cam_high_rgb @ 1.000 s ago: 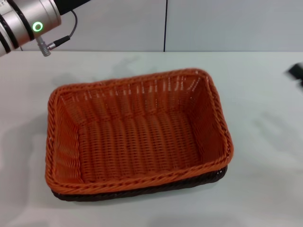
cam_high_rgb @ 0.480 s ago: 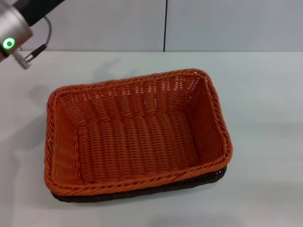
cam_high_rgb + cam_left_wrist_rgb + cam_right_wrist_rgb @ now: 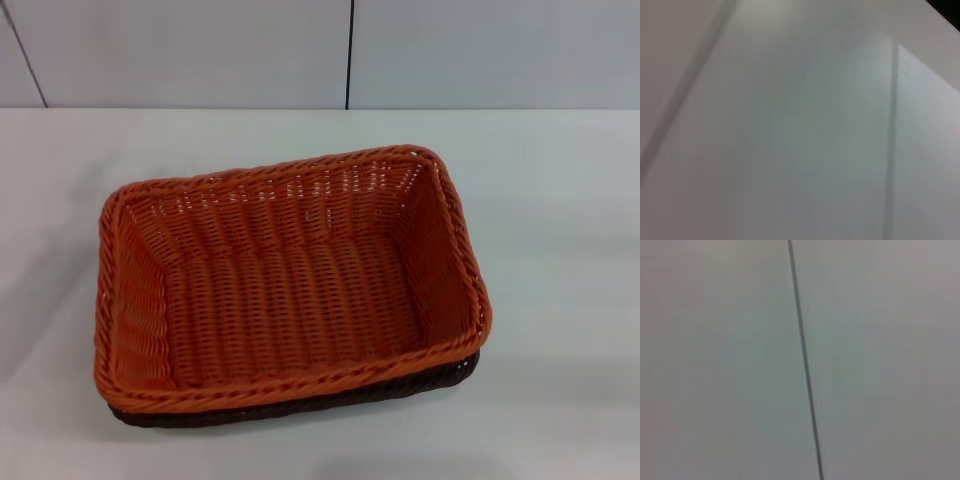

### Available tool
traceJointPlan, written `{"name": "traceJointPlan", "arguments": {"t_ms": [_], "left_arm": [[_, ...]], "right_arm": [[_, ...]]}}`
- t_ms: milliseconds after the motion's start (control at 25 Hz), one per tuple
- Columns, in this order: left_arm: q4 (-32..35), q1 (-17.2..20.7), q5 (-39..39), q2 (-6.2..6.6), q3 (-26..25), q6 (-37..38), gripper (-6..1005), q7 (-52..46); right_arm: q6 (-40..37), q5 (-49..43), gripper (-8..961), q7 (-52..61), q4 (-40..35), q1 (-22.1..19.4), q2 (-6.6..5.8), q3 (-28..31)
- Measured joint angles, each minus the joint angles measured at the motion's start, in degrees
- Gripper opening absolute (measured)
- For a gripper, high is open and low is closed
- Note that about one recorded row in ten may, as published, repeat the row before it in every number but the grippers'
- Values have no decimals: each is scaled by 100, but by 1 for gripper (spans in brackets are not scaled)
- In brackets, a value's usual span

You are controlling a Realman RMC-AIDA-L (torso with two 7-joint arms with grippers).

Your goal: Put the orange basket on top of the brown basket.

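Note:
The orange basket (image 3: 290, 280) sits nested on top of the brown basket (image 3: 300, 407) in the middle of the white table in the head view. Only a dark strip of the brown basket shows under the orange rim along the near and right sides. Neither gripper shows in any view. The left wrist view and the right wrist view show only pale wall panels.
The white table (image 3: 560, 220) spreads around the baskets on all sides. A pale wall with a dark vertical seam (image 3: 350, 55) stands behind the table's far edge.
My left arm has pulled away up and to the left and left the head view. The dark bit of the right arm at the right edge left earlier. The baskets have not moved.

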Motion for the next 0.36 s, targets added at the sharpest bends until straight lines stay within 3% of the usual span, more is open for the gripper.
{"name": "traceJointPlan", "arguments": {"t_ms": [40, 120, 360], "left_arm": [[439, 8, -248, 10, -277, -272, 862, 252], [658, 42, -314, 20, -463, -355, 862, 311], [860, 87, -327, 21, -593, -372, 862, 306]], "right_arm": [[32, 122, 579, -73, 60, 40, -9, 3], [59, 181, 579, -95, 77, 69, -16, 8], [178, 307, 579, -110, 115, 129, -22, 21]]}}
